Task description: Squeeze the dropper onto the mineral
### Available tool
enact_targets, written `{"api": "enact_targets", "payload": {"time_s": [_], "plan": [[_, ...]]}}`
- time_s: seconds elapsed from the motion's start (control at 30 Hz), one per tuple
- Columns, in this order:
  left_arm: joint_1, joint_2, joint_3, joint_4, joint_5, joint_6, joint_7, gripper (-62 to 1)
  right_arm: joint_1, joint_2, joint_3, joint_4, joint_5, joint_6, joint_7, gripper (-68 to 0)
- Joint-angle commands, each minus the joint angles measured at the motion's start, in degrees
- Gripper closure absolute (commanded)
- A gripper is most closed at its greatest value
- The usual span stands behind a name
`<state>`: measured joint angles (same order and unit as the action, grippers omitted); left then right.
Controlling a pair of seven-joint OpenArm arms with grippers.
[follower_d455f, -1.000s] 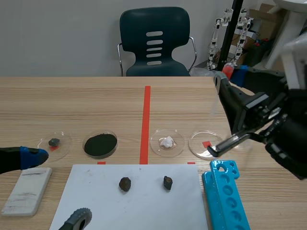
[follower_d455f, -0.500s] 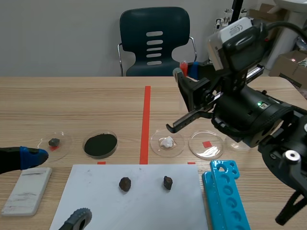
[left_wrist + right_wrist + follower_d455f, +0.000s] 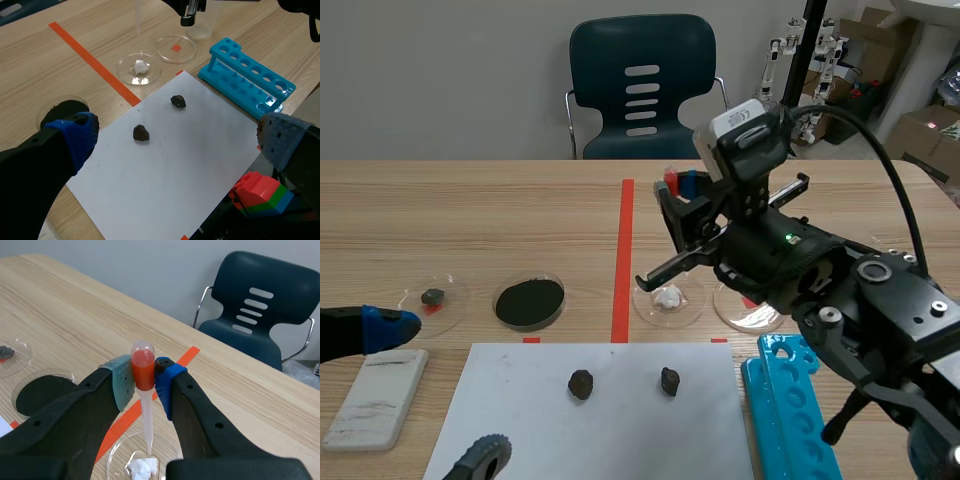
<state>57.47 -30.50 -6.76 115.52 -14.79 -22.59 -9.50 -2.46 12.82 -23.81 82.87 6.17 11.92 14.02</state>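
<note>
While its red bulb is pinched between the two pads of the right gripper, the dropper hangs upright with its clear stem pointing down at the white mineral. The tip stands just above the lump; whether it touches cannot be told. The mineral lies in a clear petri dish near the middle of the table, just right of the orange-red tape line that runs from the near edge toward the far edge. A second clear dish stands just beside it toward the right edge, partly hidden by the right arm. Left of the tape line stand a dish of black powder and, nearer the left edge, a dish holding a small grey stone. Along the near edge lies a white sheet of paper bearing two dark rocks, well apart from each other. A blue test-tube rack lies beside the sheet's right edge, and a white tile lies toward the near left corner. The left gripper hovers at the near left with its fingers spread wide, holding nothing. A dark chair stands beyond the far edge.
</note>
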Motion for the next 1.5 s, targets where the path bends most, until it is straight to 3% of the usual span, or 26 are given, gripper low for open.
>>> {"api": "enact_targets", "payload": {"time_s": [0.0, 0.43, 1.47], "plan": [[0.42, 0.28, 0.33, 0.61, -0.57, -0.02, -0.83, -62.3, 1.4, -0.15, -0.37, -0.35, 0.2, -0.13, 0.92, -11.4], [0.42, 0.28, 0.33, 0.61, -0.57, -0.02, -0.85, -62.3, 2.64, -0.17, -1.01, -3.72, -0.02, -0.11, 4.39, -11.4], [0.42, 0.28, 0.33, 0.61, -0.57, -0.02, -0.85, -62.3, 2.6, -0.94, -1.01, -6.23, 0.0, -0.13, 4.96, -11.0]]}}
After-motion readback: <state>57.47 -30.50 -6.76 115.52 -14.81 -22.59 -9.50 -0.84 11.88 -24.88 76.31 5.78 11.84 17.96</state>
